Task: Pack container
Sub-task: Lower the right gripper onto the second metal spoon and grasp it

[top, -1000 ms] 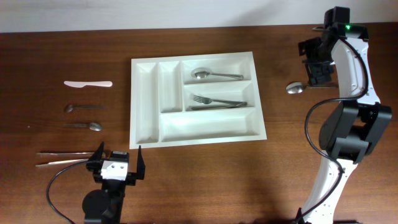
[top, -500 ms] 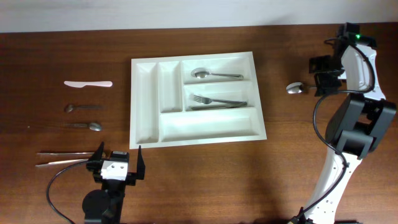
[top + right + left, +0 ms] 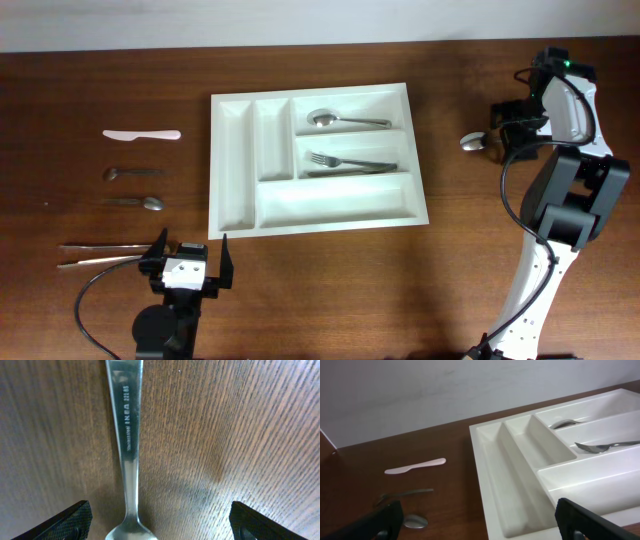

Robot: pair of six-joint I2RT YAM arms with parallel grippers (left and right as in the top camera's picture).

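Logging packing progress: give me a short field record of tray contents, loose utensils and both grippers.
container: packed spoon in top long compartment, fork in middle one, rest empty
right of container: loose spoon on table
left of container: white knife, small spoon, second spoon, tongs
right gripper: open, loose spoon's handle between its fingers
left gripper: open, empty

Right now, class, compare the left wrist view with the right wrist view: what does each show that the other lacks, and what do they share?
Only the left wrist view shows the container, with a fork in one compartment, and a white knife lying beside it. Only the right wrist view shows a spoon handle close up, with stamped lettering. Both show the brown wooden table and an open gripper: the left gripper in one, the right gripper in the other.
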